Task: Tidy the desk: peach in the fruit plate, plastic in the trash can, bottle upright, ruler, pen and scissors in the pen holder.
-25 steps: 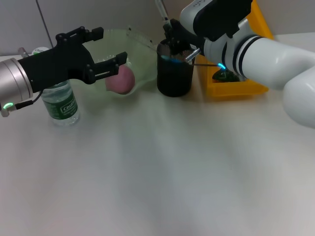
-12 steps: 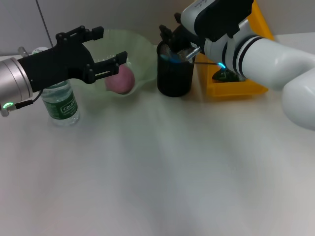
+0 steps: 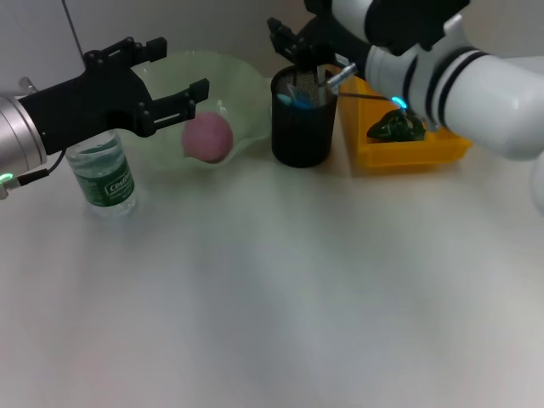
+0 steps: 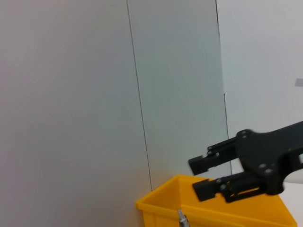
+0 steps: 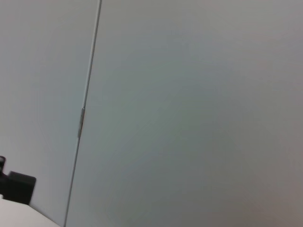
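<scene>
A pale grey panelled wall stands behind the white desk (image 3: 280,297), and both wrist views show little besides that wall. Near the desk's far left corner the bottle (image 3: 102,172) stands upright, its green label facing forward. The left gripper (image 3: 177,82) hangs in the air just above and beside it, over the left rim of the fruit plate (image 3: 234,85), its two black fingers spread apart with nothing between them. The fruit plate, a pale green translucent bowl, sits along the far edge, and the peach (image 3: 207,138) lies inside it toward the front. Just to the right of the plate, touching or almost touching its rim, stands the black mesh pen holder (image 3: 302,119), with a blue-tipped item and a metal-tipped one poking out of its top. The right gripper (image 3: 293,42) hovers just above the holder's far rim; in the left wrist view its fingers show parted and empty. Right of the holder sits the yellow trash can (image 3: 408,140), with crumpled green plastic (image 3: 393,127) lying in it.
</scene>
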`<move>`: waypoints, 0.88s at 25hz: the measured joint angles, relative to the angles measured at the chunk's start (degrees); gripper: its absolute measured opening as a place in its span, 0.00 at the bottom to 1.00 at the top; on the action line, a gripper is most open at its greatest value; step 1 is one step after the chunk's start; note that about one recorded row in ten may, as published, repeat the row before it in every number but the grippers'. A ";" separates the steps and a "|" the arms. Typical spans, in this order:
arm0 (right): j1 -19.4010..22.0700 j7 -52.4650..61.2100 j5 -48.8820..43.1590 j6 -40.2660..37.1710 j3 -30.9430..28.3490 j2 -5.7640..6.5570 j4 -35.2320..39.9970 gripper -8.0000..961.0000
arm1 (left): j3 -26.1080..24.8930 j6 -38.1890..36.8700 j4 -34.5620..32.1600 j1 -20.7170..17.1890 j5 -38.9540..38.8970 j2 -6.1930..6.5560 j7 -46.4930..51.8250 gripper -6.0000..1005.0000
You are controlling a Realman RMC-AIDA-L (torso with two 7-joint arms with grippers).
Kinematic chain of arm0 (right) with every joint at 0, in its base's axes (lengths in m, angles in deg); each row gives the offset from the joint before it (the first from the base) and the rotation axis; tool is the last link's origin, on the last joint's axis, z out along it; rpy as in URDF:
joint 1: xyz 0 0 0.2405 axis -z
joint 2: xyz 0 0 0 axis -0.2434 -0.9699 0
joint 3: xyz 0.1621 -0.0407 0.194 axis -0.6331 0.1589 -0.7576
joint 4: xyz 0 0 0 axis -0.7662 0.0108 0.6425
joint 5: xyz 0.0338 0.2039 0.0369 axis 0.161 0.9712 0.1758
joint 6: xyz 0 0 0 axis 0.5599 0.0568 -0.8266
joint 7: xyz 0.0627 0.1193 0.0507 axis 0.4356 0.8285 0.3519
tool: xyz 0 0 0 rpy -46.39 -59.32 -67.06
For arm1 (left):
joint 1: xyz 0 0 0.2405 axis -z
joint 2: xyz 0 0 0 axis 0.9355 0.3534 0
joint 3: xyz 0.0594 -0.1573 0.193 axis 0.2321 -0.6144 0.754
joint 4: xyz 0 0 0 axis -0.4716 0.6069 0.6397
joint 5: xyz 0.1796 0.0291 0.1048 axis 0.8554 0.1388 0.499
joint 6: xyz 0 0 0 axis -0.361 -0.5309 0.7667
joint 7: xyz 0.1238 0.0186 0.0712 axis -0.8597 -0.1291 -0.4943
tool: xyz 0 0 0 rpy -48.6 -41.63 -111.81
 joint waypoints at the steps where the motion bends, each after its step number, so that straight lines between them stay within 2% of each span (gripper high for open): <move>1: 0.83 -0.50 -0.02 -1.60 -0.26 -0.07 1.80 0.56 | 0.00 0.00 0.00 0.00 0.00 0.00 0.00 0.80; 14: 9.09 -3.79 0.29 -23.22 -4.34 -0.36 21.12 0.56 | -1.58 -0.15 -0.56 -1.23 -0.16 0.07 -0.35 0.80; 18: 10.82 -4.39 0.96 -27.68 -5.16 -0.36 26.11 0.56 | -1.58 -0.21 -0.84 -1.77 -0.75 0.05 -0.59 0.80; 20: 11.06 -6.87 4.49 -30.02 -6.50 -0.32 27.32 0.56 | -1.58 -0.21 -0.85 -1.83 -0.78 0.04 -0.68 0.80; 22: 11.24 -12.65 13.05 -32.93 -9.18 -0.17 27.71 0.56 | -1.57 -0.29 -0.87 -1.83 -0.80 0.02 -0.70 0.80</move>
